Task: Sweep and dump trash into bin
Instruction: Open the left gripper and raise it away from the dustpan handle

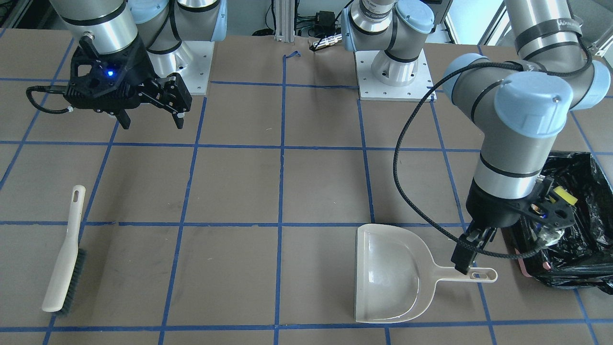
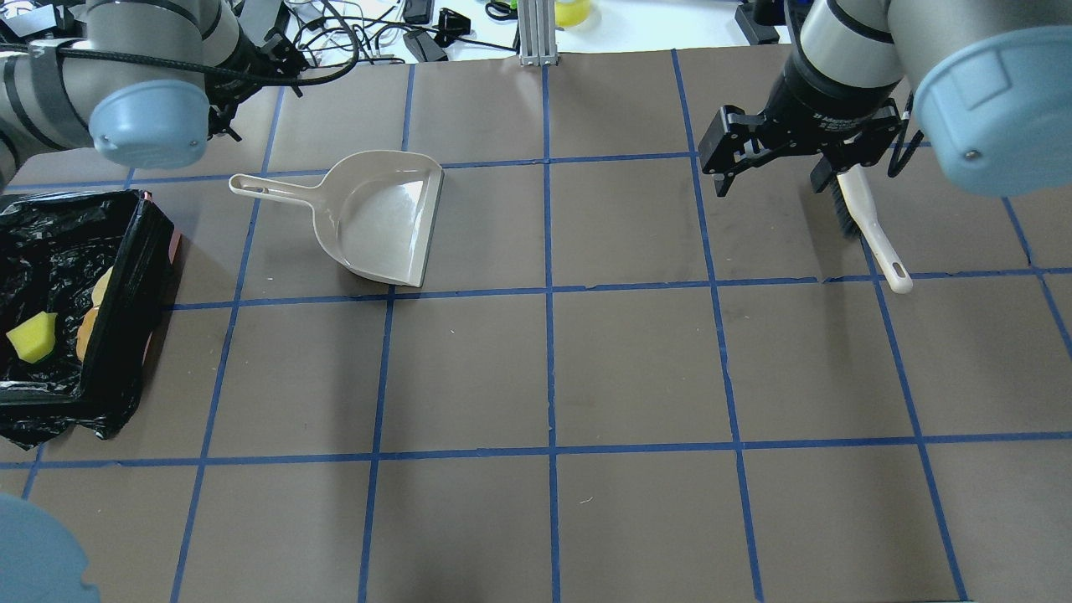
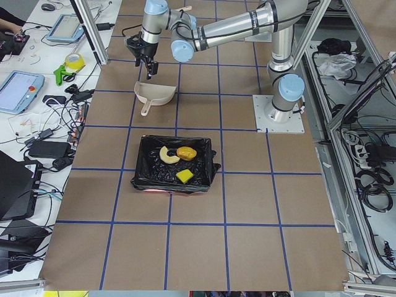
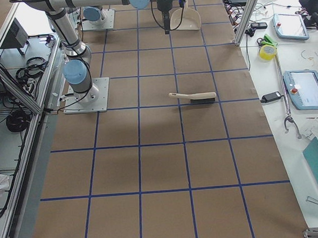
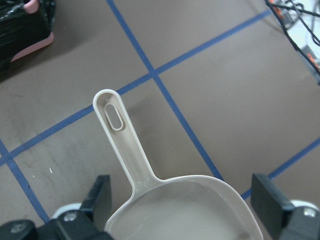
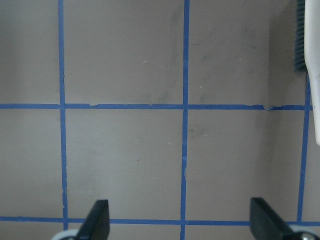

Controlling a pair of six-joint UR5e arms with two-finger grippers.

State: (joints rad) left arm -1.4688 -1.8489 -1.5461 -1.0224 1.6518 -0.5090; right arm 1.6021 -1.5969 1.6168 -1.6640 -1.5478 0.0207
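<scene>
The trash lies inside the bin, a box lined with black plastic: a yellow wedge, an amber lump and a tan half-ring. The wedge also shows in the overhead view. The beige dustpan lies flat on the table beside the bin. My left gripper is open and hovers over the dustpan's handle, one finger on each side and apart from it. My right gripper is open and empty above the table.
The beige brush lies on the table, beside and below my right gripper. The bin's pink corner shows near the dustpan handle. Blue tape lines grid the brown table. Cables and tools lie beyond the far edge.
</scene>
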